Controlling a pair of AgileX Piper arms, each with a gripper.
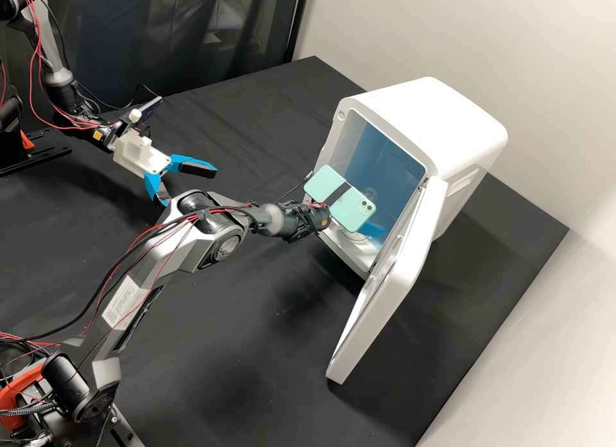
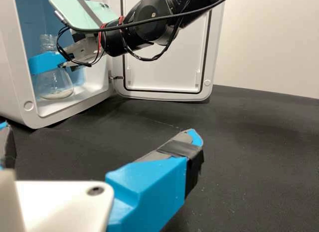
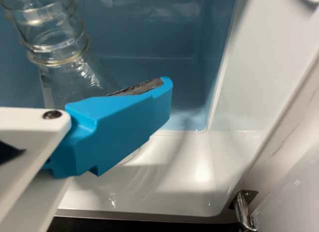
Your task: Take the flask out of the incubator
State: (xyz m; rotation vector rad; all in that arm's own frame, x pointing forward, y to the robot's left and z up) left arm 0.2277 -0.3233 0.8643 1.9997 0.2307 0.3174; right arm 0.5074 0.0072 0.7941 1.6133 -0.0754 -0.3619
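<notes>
High view had the white incubator (image 1: 449,126) sitting on the black bench (image 1: 256,357), its door (image 1: 391,286) swung wide. The right arm reached into the blue chamber with a mint-green phone (image 1: 340,198) strapped on its wrist. The clear glass flask (image 2: 54,82) stood upright on the chamber floor, the right gripper (image 2: 45,63) at its neck. Whether it pinched the glass I could not tell. The left gripper (image 1: 189,187) hung over the bench, well apart from the incubator, fingers spread.
</notes>
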